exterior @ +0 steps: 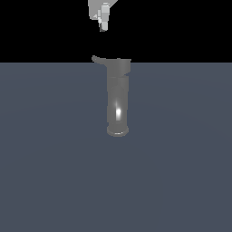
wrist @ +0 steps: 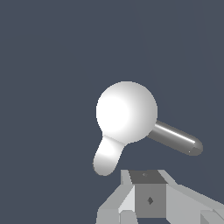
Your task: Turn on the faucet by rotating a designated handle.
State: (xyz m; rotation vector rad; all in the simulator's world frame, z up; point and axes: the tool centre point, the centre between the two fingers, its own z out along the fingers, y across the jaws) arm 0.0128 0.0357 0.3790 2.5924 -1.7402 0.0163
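Note:
The faucet [exterior: 118,97] is a tall dull-grey cylinder with a bright glint, standing in the middle of the exterior view. Its handle [exterior: 98,59] is a short thin lever that sticks out from the wider cap toward the exterior view's left. My white gripper [exterior: 103,27] hangs above the handle with a clear gap, touching nothing. In the wrist view the cap [wrist: 127,111] is a bright round disc, the handle [wrist: 106,156] is a rounded lobe on it, and a grey rod [wrist: 177,138] runs off the other side. My gripper [wrist: 148,192] looks shut and empty, close to the handle's tip.
The faucet stands on a flat blue-grey floor [exterior: 54,172] that fills the lower exterior view. Behind it is only black background. No other object is in view.

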